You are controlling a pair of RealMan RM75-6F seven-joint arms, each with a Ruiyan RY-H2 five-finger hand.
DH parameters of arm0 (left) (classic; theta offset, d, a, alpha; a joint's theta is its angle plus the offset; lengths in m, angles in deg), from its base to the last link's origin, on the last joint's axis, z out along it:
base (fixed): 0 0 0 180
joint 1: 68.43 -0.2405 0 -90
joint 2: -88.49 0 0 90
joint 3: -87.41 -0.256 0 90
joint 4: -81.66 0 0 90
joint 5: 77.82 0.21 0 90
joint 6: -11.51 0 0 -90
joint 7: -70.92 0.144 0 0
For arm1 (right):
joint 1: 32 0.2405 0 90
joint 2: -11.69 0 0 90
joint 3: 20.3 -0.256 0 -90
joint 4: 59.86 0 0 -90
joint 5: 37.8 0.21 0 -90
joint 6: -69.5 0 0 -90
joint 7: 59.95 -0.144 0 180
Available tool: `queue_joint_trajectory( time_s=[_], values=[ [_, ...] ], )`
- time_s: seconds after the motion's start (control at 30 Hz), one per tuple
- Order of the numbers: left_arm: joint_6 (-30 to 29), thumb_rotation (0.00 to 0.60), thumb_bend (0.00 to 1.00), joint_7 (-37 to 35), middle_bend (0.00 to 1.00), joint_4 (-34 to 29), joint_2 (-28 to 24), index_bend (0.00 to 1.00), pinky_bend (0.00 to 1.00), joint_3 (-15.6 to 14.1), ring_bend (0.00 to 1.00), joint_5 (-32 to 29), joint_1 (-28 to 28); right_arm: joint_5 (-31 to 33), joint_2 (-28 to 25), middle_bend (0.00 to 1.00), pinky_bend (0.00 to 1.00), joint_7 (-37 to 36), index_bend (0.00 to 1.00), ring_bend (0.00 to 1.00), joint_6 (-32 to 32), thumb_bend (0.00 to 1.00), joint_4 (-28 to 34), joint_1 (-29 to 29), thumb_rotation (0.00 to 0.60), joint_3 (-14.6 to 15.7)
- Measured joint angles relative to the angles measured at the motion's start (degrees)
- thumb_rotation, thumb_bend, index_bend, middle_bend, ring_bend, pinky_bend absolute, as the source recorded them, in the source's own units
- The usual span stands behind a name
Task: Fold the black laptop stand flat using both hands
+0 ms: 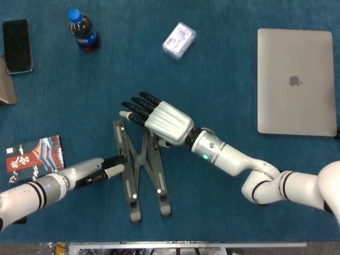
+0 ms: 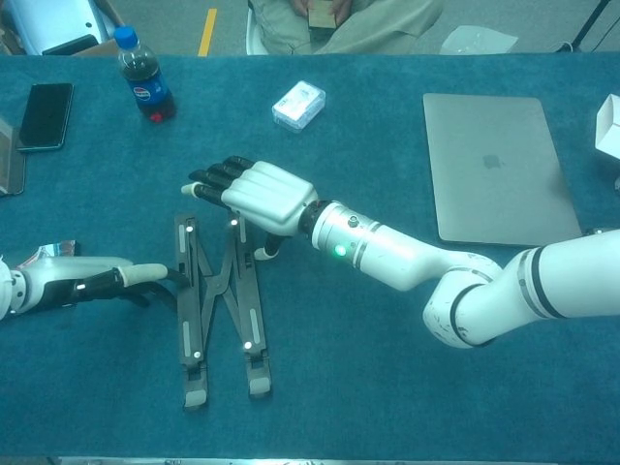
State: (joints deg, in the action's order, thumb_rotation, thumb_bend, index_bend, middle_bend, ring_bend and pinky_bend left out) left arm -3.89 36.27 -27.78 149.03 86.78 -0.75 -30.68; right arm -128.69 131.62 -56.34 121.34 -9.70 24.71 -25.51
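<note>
Head view: left hand [image 1: 98, 171] fingers touch laptop stand [image 1: 141, 170]; right hand [image 1: 159, 121] spread over its top.

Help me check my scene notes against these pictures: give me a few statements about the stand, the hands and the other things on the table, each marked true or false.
1. The black laptop stand lies on the table with its rails crossed in an X. True.
2. The laptop is open. False: its lid is closed.
3. The right hand is over the stand's far end. True.
4. The cola bottle lies on its side. False: it stands upright.
5. The left hand is beside the phone. False: it reaches the stand's left rail, far from the phone.
</note>
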Motion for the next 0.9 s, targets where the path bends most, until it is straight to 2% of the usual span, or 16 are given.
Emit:
queue_joint_trajectory(
  time_s=[0.53,0.73,0.9],
  values=[
    [-4.7,0.000,0.25,5.8,0.11,0.0,-3.2,0.00,0.09,-0.9,0.00,0.9,-0.5,0.0,-4.4,0.00,0.06,-1.6,0.00,0.00,1.1,0.10,3.6,-0.5,0.600,-0.2],
    [-11.5,0.007,0.25,12.5,0.11,-0.7,-5.5,0.00,0.09,-1.6,0.00,0.7,-1.9,-0.6,-9.2,0.00,0.06,-3.3,0.00,0.00,1.2,0.10,8.9,0.0,0.600,-0.6],
    [-18.1,0.053,0.25,14.2,0.11,-1.4,-7.1,0.00,0.09,-1.4,0.00,0.3,-4.0,-0.5,-14.2,0.00,0.06,-4.5,0.00,0.00,0.0,0.10,14.8,0.5,0.600,-0.7]
  ],
)
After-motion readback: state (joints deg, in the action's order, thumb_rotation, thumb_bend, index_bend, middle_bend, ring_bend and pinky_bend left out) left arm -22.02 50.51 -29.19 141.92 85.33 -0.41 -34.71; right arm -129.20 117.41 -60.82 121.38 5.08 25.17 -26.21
